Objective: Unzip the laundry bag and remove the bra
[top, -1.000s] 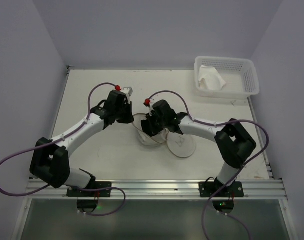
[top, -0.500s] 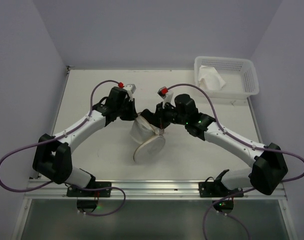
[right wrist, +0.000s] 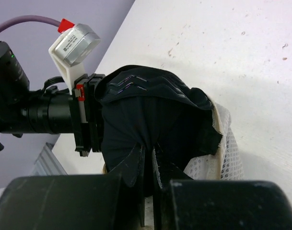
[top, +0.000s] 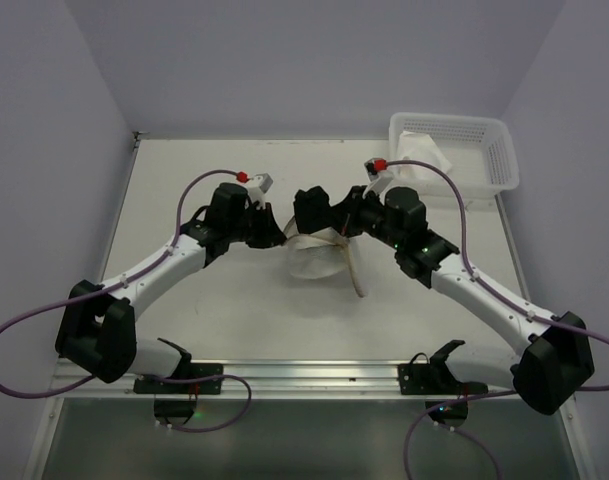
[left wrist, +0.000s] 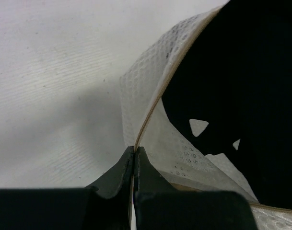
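The laundry bag [top: 314, 258], white mesh with tan rim hoops, hangs open above the table's middle. My left gripper [top: 274, 234] is shut on its tan rim, which also shows in the left wrist view [left wrist: 150, 108] running into the closed fingertips [left wrist: 134, 160]. My right gripper [top: 344, 222] is shut on the black bra [top: 312, 208] and holds it up, partly out of the bag's mouth. In the right wrist view the bra [right wrist: 150, 115] bunches above my gripper [right wrist: 148, 160], with mesh [right wrist: 222, 148] to its right.
A white slotted basket [top: 499, 165] with a white cloth [top: 421, 155] in it stands at the back right. The bag's loose flap [top: 359, 270] hangs down toward the table. The left wrist camera [right wrist: 74, 45] sits to the left of the bra.
My right gripper has moved up and to the right, pulling the black bra out of the bag. The bag has lifted off the table and swung open between both grippers.
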Robot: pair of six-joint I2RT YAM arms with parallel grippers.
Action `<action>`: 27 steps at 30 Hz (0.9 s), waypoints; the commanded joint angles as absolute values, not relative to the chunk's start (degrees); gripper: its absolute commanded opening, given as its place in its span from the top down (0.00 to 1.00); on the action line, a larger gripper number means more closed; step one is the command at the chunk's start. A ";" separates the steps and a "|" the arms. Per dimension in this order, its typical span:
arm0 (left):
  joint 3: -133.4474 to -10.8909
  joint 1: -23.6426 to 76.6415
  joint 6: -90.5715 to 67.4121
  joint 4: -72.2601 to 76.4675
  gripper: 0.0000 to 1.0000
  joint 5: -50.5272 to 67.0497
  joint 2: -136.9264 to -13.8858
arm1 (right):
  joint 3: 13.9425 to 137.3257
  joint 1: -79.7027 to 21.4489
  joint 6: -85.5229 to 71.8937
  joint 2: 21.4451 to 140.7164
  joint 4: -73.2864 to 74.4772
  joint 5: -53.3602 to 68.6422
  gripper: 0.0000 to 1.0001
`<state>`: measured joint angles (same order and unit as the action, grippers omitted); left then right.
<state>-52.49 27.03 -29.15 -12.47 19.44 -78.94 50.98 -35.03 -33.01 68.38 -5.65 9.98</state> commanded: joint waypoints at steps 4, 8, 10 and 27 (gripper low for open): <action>-55.72 30.48 -32.08 -5.28 1.00 22.34 -79.63 | 56.16 -35.07 -39.72 73.64 -13.62 10.55 1.00; -58.62 34.80 -30.85 -5.54 1.00 19.25 -79.45 | 59.66 -35.07 -41.22 76.81 -13.71 10.02 1.00; -58.01 34.72 -31.20 -5.89 1.00 17.42 -78.49 | 61.95 -34.98 -40.26 76.91 -12.14 9.23 1.00; -53.00 28.13 -32.52 -8.26 1.00 11.25 -81.73 | 79.88 -24.00 -29.27 70.05 9.48 8.45 1.00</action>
<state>-52.49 28.67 -32.23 -8.86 12.58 -81.10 74.26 -26.89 -32.82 73.32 5.65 9.93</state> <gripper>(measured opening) 0.009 0.036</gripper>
